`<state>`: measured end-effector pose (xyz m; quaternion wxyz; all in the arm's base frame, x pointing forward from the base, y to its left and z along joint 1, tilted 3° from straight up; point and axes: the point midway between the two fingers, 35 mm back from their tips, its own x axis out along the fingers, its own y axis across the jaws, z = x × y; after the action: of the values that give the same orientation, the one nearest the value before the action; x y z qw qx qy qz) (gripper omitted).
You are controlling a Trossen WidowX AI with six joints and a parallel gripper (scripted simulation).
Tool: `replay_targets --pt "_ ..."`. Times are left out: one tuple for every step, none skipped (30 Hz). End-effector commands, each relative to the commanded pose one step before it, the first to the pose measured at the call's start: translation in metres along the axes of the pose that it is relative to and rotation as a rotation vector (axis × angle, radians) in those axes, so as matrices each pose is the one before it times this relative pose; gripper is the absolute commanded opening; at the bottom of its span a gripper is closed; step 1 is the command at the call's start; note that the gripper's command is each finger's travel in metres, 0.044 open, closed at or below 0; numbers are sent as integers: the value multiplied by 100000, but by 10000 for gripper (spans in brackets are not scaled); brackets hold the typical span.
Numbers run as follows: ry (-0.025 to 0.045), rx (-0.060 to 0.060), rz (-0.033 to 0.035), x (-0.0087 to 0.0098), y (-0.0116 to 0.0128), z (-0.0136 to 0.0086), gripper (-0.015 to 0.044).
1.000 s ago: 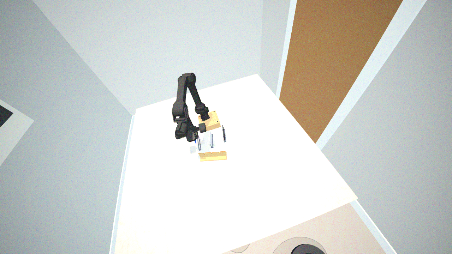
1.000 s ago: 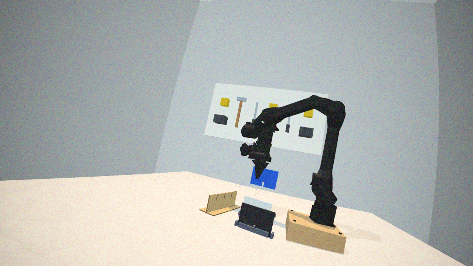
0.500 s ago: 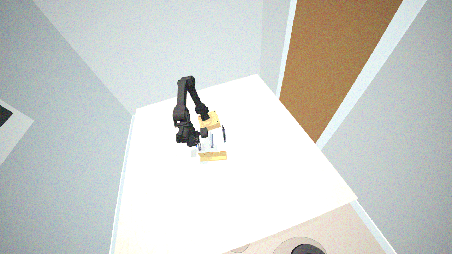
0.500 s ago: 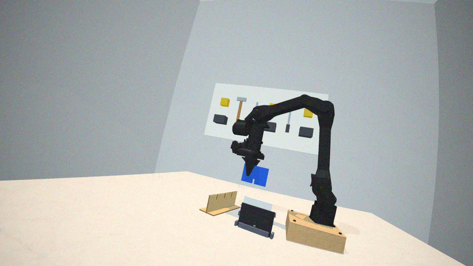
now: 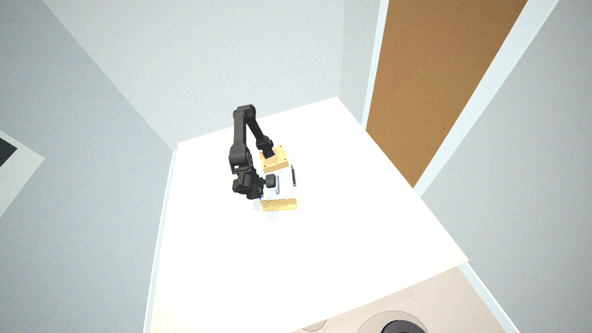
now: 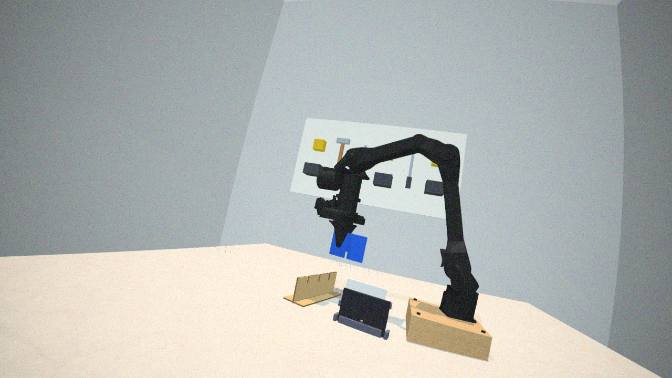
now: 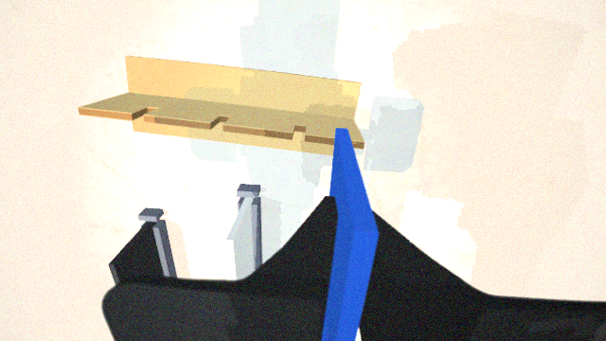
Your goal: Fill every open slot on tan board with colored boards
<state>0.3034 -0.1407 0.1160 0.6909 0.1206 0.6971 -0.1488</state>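
Pale worktop (image 5: 331, 231) (image 6: 140, 305) (image 7: 521, 213) is supporting the tan slotted board (image 5: 285, 205) (image 6: 310, 287) (image 7: 227, 106), its three slots unfilled. Above it, the black claw (image 6: 339, 244) (image 7: 339, 207) is gripping the blue notched board (image 6: 355, 247) (image 7: 347, 189), nearly closed. Black (image 6: 364, 307) (image 7: 137, 258) and pale grey boards (image 6: 376, 290) (image 7: 242, 246) are awaiting insertion.
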Motion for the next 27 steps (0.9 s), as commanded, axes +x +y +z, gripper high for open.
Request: replay_targets --pt "665 2171 650 250 547 837 0" --pt "-20 501 13 21 132 223 0" --pt "-20 502 13 23 134 222 0" --pt "-20 502 13 25 137 220 0" --pt "-19 502 14 27 140 218 0" --pt "-19 502 14 29 143 216 0" --pt "-19 502 14 30 145 214 0" --pt "-19 502 14 32 148 212 0" --pt "-18 501 14 34 151 210 0" --pt "-15 411 12 29 125 170 0" --pt "-9 246 7 18 76 101 0" --pt "-2 82 2 -6 23 21 0" --pt "0 0 0 35 0 2 0" --pt "0 0 0 105 0 4 0" --pt "-1 0 -1 175 0 6 0" --pt "-1 0 -1 218 0 6 0" --pt "0 0 -1 219 0 5 0" --pt "0 0 -1 218 0 3 0" --pt "0 0 -1 218 0 1 0" --pt "0 0 -1 218 0 -1 0" --pt "0 0 -1 218 0 -2 0" --pt "0 0 -1 218 0 -4 0" --pt "1 0 -1 218 -1 -6 0" --pt "1 0 -1 217 -1 -8 0" --pt "1 0 -1 174 -1 -7 0" --pt "1 0 0 104 0 -5 0" --pt "0 0 0 35 0 -2 0"
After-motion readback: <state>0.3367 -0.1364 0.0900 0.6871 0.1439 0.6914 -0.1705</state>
